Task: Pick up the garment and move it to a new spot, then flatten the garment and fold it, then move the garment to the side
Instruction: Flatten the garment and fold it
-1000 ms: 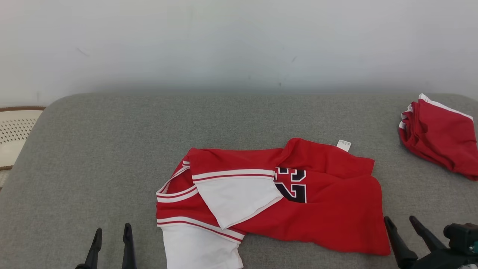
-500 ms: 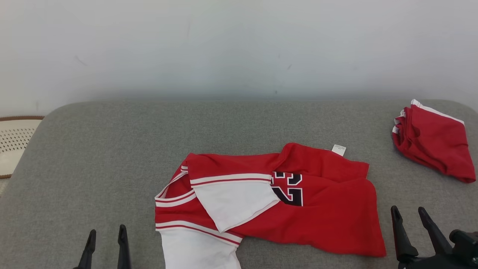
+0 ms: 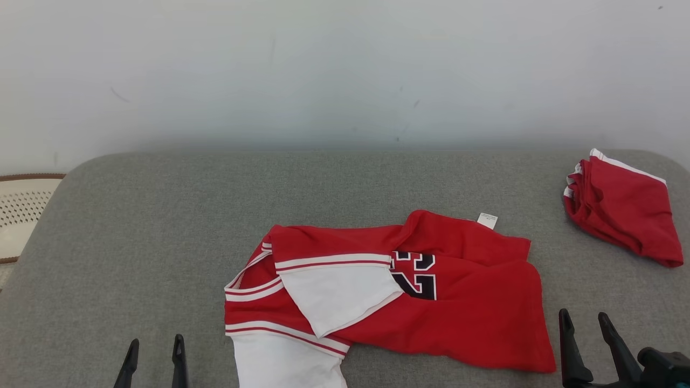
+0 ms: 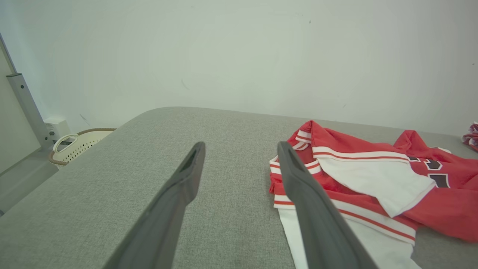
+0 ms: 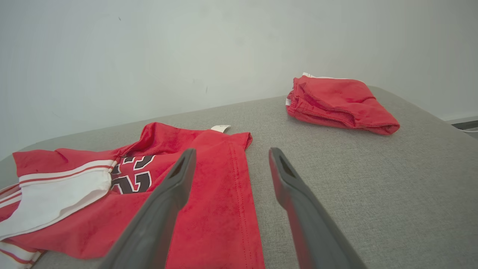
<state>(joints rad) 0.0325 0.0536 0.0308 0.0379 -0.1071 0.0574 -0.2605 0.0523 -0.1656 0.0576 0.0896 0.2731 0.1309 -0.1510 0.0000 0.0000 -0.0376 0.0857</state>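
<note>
The garment (image 3: 474, 323) is a red jersey with white sleeves and dark numerals, lying rumpled and partly folded over itself on the grey padded surface (image 3: 161, 226). A white label sticks out at its far edge. My left gripper (image 3: 155, 345) stands open near the front edge, to the left of the jersey and apart from it. The left wrist view has the open left gripper (image 4: 241, 149) over bare surface, with the garment (image 4: 373, 179) to its right. My right gripper (image 3: 583, 318) is open just right of the jersey's hem. In the right wrist view the right gripper (image 5: 232, 153) hovers over the garment (image 5: 216, 194) edge.
A second red garment (image 3: 625, 215), folded, lies at the far right of the surface, and the folded red garment (image 5: 336, 101) sits ahead in the right wrist view. A cream perforated basket (image 3: 21, 210) stands off the left edge. A pale wall runs behind.
The whole head view has shifted a little, so the camera moved. The jersey lies as before. Both grippers remain open low in the view, holding nothing.
</note>
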